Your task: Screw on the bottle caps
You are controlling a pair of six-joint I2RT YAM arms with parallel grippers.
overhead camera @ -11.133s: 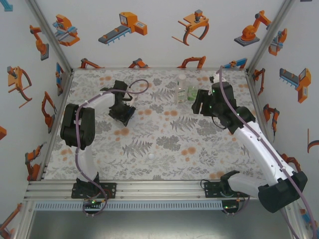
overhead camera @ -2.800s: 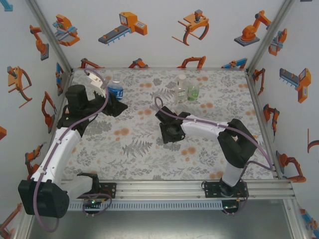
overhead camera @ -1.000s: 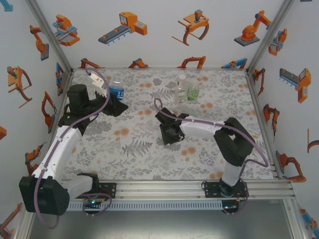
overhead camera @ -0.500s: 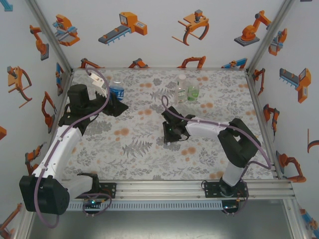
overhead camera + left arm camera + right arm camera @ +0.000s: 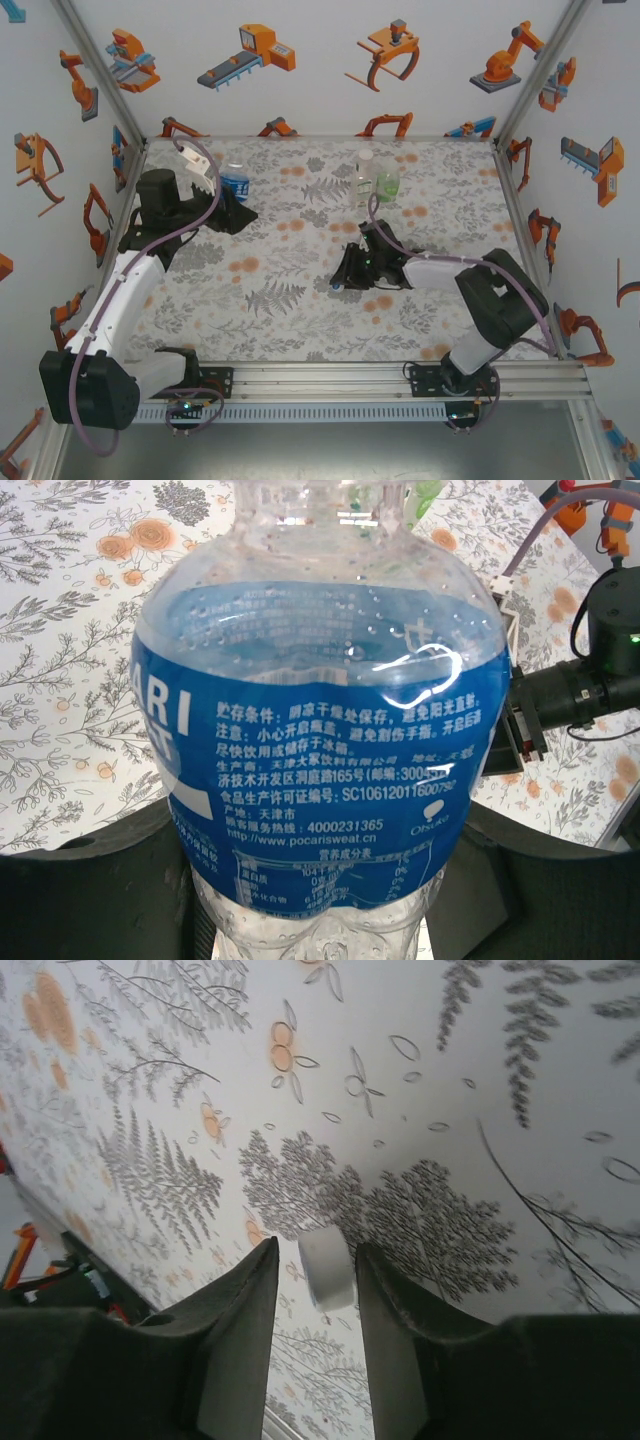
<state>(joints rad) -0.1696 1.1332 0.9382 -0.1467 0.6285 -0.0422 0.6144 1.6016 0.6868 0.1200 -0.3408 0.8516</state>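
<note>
Since our right gripper has shifted right with a white cap between barely parted fingers, grip unclear, the blue-label bottle clamped in our left gripper awaits capping.

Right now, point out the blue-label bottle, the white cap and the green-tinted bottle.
blue-label bottle [image 5: 320,750], left wrist view, on its blue label.
white cap [image 5: 327,1268], right wrist view, on its side wall.
green-tinted bottle [image 5: 387,184], top external view, on its body.
</note>
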